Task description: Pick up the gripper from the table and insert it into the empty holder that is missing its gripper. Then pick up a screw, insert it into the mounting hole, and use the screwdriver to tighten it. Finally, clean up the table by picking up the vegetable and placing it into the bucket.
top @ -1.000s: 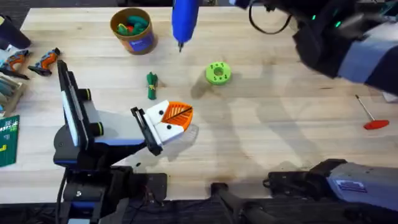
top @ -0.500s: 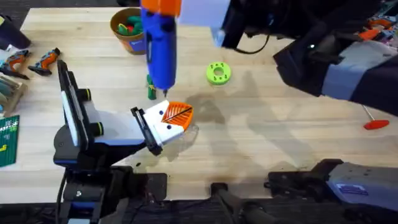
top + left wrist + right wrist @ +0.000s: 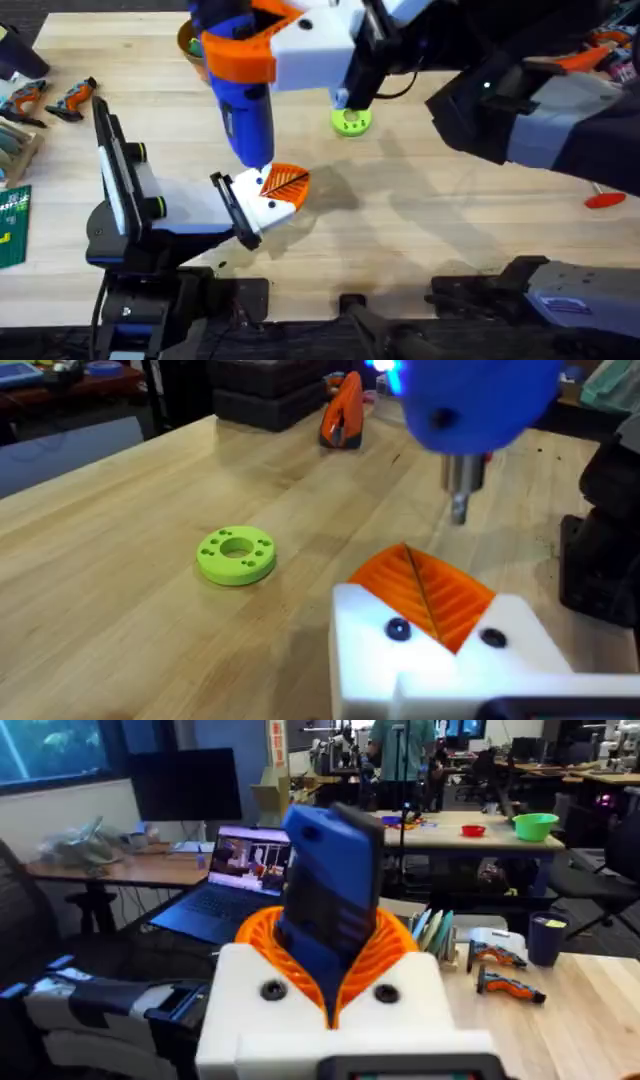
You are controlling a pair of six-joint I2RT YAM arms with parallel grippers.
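The right gripper is clamping the screwdriver between its orange ribbed pads, gripping it around the blue barrel and holding it roughly upright with the metal tip pointing down, because a driver has to stand in line with a screw to turn it. The tip is hanging just above the holder, close to the orange gripper that is already sitting in that white block, so the fingertip-fitting step looks done and the tightening step looks to be the one in hand. The left arm is hovering above the table and presenting the holder face-up, which is probably why it is being kept flat: it is offering the mounting hole to a tool coming from above. In the left wrist view two dark round spots are showing on the white face below the orange part; whether a screw is seated in either one I cannot tell, nor whether the tip is lined up with one. As for the left gripper, it is closed. A lime-green disc is lying beyond the holder, apart from it, and the bucket is standing farther beyond, largely hidden behind the right gripper. A red-handled rod is lying well away from the holder.
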